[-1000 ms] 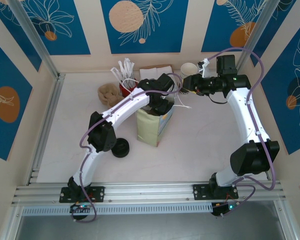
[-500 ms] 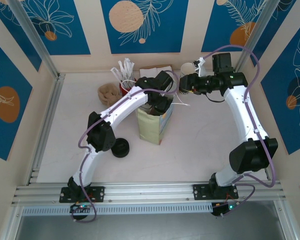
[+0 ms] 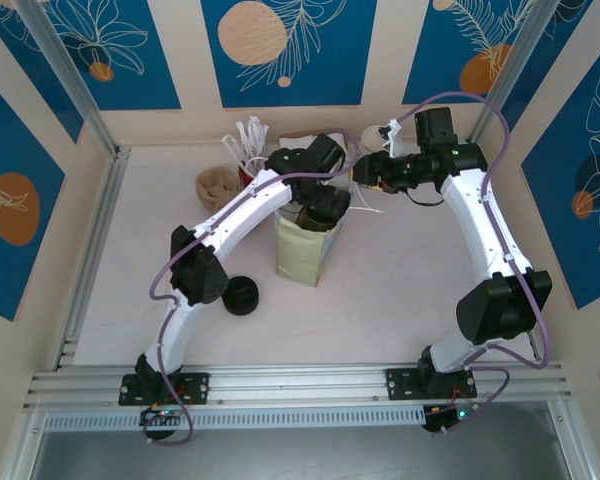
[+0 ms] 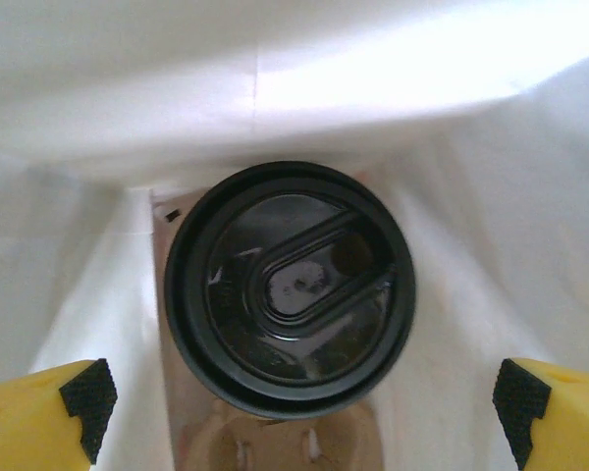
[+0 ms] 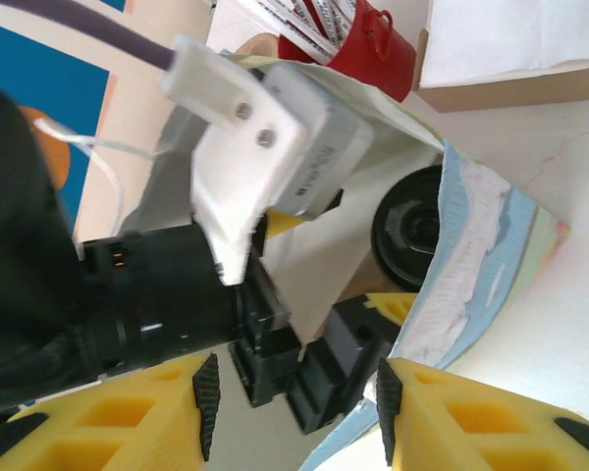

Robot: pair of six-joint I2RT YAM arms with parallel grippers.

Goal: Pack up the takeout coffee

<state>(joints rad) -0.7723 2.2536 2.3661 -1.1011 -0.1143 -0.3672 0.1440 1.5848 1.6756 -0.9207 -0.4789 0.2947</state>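
The takeout coffee [image 4: 290,289], capped with a round black lid, stands upright inside the white-lined paper bag [image 3: 298,255], on a brown cardboard carrier [image 4: 275,446]. My left gripper [image 4: 304,402] hangs over the cup within the bag mouth, open, with its yellow fingers [image 4: 49,417] wide on either side and apart from the lid. In the top view the left gripper [image 3: 323,210] covers the bag opening. My right gripper [image 5: 296,397] is open beside the bag's far rim [image 5: 471,265], which runs past one finger. The lid [image 5: 412,228] shows past that rim.
A red cup of utensils [image 3: 250,150], a brown bundle [image 3: 217,185] and a napkin box [image 3: 310,143] line the back wall. A stack of cups [image 3: 376,135] sits behind the right gripper [image 3: 358,172]. A low pile of black lids [image 3: 242,296] lies left of the bag.
The right gripper has moved slightly left and toward the front, its jaws spreading a little. The left wrist has shifted slightly toward the back over the bag.
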